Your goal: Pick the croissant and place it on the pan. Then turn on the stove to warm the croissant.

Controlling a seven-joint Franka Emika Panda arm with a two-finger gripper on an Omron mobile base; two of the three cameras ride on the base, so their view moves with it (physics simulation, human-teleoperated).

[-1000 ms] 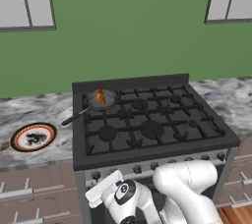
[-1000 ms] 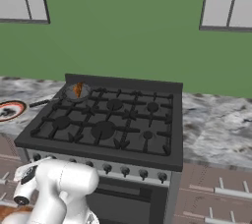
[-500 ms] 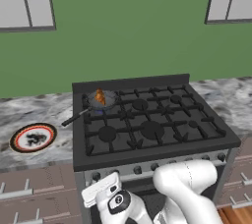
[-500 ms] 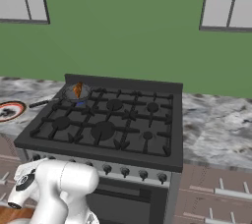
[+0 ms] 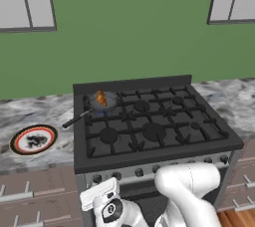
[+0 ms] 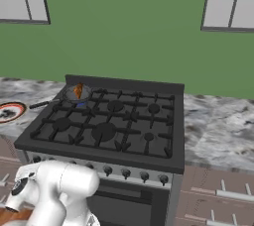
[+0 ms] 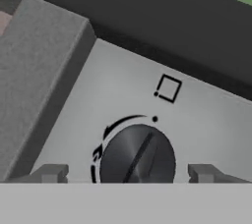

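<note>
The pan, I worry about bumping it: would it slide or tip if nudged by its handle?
The pan sits on the stove's raised grates, so it would probably catch rather than slide smoothly. Its long thin handle overhangs toward the counter, so a push there would likely pivot it. The croissant lies loose inside and might shift.

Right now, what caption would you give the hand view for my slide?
Open hand straddling a dark stove knob on the silver front strip, fingertips on either side, not touching.
</note>
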